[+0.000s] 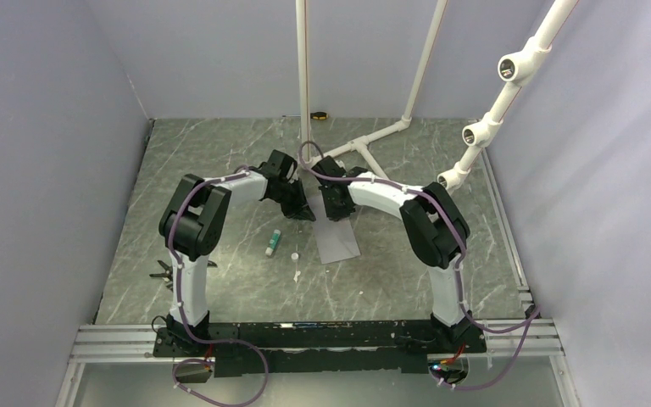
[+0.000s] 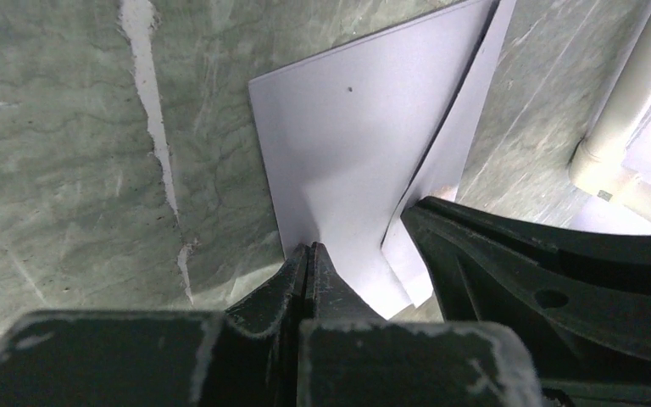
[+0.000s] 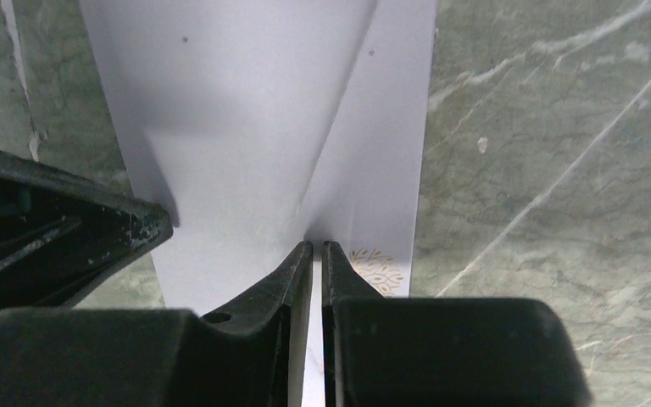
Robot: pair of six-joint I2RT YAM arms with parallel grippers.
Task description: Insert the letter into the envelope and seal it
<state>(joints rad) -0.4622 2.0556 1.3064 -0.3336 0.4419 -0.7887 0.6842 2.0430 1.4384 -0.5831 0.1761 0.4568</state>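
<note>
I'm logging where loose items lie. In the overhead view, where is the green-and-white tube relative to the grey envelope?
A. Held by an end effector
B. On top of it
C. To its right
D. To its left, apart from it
D: the overhead view shows the green-and-white tube lying on the table left of the envelope, with bare marble between them.
</note>
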